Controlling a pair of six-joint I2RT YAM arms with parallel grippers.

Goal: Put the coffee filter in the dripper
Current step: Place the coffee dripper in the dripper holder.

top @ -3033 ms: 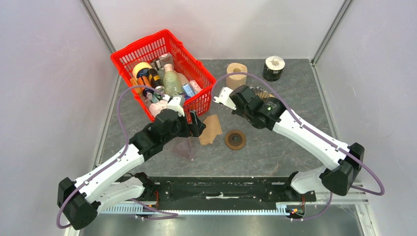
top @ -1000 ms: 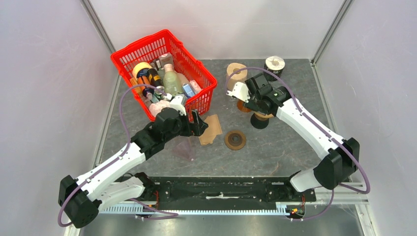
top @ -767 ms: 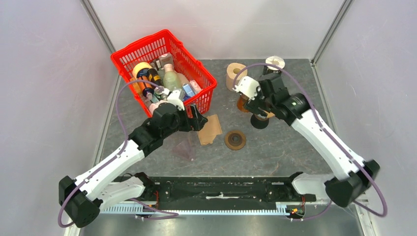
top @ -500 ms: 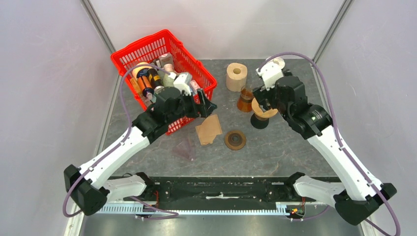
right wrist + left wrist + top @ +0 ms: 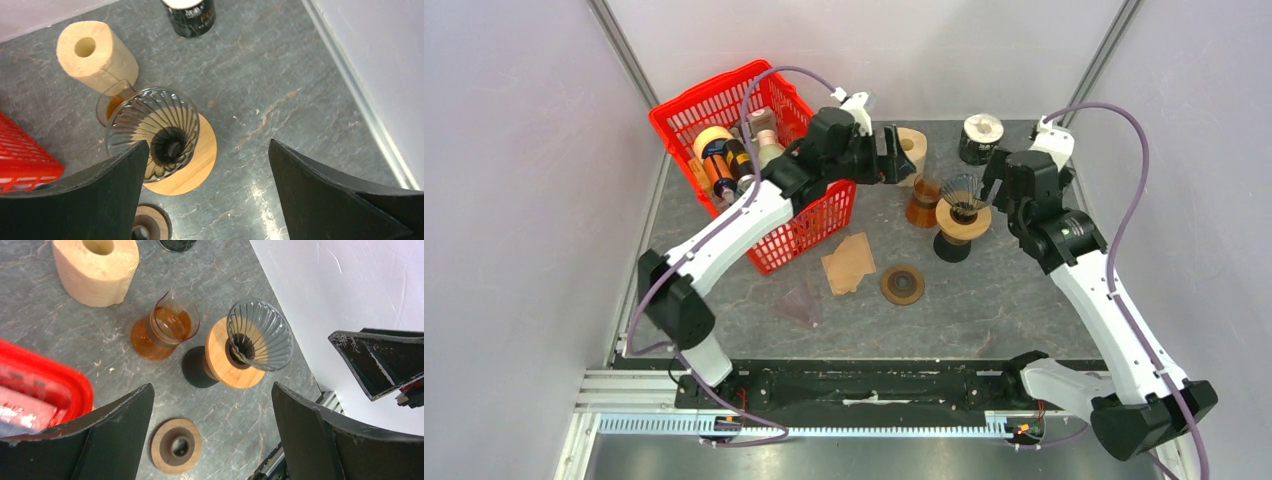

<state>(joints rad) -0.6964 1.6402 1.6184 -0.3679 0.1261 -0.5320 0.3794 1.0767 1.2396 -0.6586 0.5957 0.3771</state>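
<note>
Filter not yet in the dripper; both grippers empty, jaws spread wide.

Near to far: the coffee filter (image 5: 849,262) lies flat on the table (image 5: 1024,300), nothing holding it, with a wooden ring (image 5: 903,284) just beside it at 4 o'clock. The dripper (image 5: 964,200) stands upright at 2 o'clock from the filter, well apart, with its cone empty. The right gripper (image 5: 207,145) hovers above the dripper. The left gripper (image 5: 212,405) hangs farther back, near the paper roll (image 5: 911,150). My read on the filter: thin brown paper, near weightless, floppy, creases easily, and a flat sheet gives the fingers little to bite on. Best to pinch one edge or a lifted corner, squeeze lightly, carry it slowly and drop it point-down.
</note>
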